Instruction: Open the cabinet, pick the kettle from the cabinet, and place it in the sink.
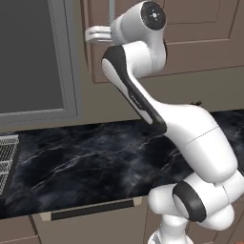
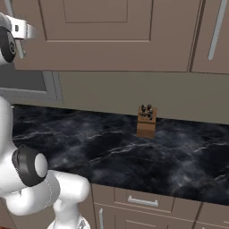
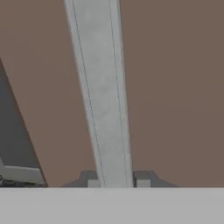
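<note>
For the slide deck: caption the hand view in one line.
The hand straddles the silver handle of the closed brown cabinet.

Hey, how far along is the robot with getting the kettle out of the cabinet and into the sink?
Early. Done: the arm has reached the cabinet, whose doors look shut. In hand: in the hand view the gripper straddles the silver bar handle, a finger tip on either side of it; whether it is clamped, I cannot tell. Left: pulling the door open, taking out the kettle and setting it in the sink.
</note>
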You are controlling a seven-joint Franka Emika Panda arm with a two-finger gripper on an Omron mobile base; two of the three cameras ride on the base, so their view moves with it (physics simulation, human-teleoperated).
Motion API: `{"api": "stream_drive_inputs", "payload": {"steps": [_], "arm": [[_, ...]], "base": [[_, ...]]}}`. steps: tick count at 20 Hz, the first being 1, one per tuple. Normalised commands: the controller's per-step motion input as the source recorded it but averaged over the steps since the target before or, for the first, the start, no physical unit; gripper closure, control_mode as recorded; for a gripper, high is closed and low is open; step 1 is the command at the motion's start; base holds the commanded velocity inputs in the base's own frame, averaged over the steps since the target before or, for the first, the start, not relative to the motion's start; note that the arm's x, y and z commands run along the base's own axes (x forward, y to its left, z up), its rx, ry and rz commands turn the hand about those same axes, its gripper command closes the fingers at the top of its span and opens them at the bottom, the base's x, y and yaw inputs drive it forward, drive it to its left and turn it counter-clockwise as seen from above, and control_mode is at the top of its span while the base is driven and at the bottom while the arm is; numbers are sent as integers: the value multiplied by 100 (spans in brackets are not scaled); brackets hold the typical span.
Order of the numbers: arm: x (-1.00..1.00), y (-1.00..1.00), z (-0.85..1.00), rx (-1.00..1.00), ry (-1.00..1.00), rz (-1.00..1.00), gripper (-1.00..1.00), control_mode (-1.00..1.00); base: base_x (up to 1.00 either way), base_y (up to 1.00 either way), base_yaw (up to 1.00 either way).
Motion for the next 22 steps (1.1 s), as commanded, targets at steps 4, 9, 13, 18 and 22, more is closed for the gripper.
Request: {"api": "stream_drive_inputs", "payload": {"steps": [4,9,13,18,22], "arm": [[-61,0,0,5,0,17,100,-100],[-58,-5,3,0,8,20,100,-100],[-60,-12,4,0,9,24,100,-100],[-64,-18,2,0,4,25,100,-100],[-68,-23,3,0,0,23,100,-100]], "base": [[0,0,0],[0,0,0],[0,0,0],[0,0,0],[0,0,0]]}}
